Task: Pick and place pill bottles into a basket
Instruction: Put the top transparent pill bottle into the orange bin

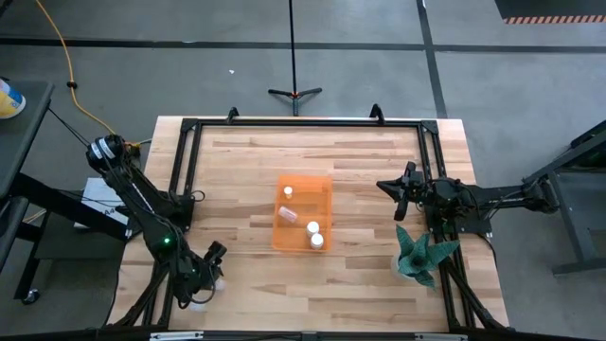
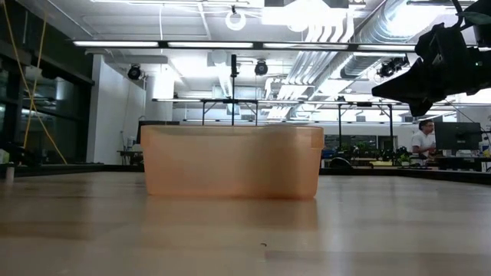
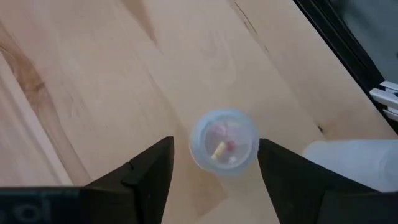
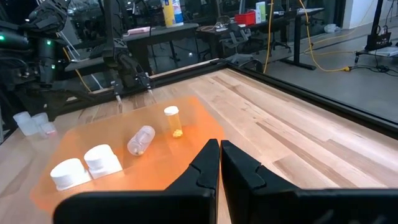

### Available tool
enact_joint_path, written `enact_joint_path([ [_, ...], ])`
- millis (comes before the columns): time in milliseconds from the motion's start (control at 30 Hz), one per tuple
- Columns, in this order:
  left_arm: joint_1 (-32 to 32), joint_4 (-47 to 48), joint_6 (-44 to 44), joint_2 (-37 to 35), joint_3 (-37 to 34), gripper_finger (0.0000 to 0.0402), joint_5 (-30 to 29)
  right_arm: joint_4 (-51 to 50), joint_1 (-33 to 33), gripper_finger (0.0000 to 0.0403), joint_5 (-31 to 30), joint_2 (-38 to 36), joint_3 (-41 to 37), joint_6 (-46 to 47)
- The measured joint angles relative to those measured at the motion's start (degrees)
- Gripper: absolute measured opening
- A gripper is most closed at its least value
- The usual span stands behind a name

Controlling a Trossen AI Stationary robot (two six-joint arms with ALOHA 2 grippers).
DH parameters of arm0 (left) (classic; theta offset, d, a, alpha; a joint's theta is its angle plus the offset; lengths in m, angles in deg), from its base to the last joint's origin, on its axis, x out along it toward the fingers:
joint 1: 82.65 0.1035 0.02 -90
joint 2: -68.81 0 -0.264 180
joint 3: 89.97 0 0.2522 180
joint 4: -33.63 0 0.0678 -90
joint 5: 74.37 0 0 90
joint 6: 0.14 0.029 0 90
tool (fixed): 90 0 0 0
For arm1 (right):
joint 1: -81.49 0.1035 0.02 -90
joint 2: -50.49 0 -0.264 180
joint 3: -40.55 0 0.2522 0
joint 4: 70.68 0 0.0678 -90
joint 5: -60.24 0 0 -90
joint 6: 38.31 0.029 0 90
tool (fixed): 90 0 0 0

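The orange translucent basket [image 1: 303, 210] stands at the table's middle and also shows in the low view [image 2: 230, 161]. Inside it are a yellowish bottle [image 4: 172, 121] standing upright, a clear one [image 4: 140, 139] lying on its side, and two white-capped ones [image 4: 102, 158]. My left gripper [image 1: 210, 275] is at the near left corner, pointing down and open. Its fingers [image 3: 149, 174] stand on either side of a pale translucent pill bottle [image 3: 224, 142], seen end-on on the wood. My right gripper [image 4: 219, 162] is shut and empty, right of the basket [image 1: 398, 189].
Another white bottle [image 3: 348, 165] lies close beside the one between my left fingers. A teal spiky plant [image 1: 421, 254] stands at the near right, just near my right arm. A black frame [image 1: 303, 123] runs round the table's edges. A person [image 2: 422, 138] is far off in the room.
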Motion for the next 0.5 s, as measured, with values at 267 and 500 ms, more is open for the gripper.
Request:
enact_joint_path([
  [267,0.0,-1.02,0.46,0.0,-0.02,0.0265,0.17,-0.02,0.0,0.0007,0.01,0.0,0.0,-0.01],
  [500,0.0,-3.14,1.84,0.0,-0.02,0.0265,0.93,-0.44,0.0,0.0007,0.01,0.0,0.0,-0.02],
])
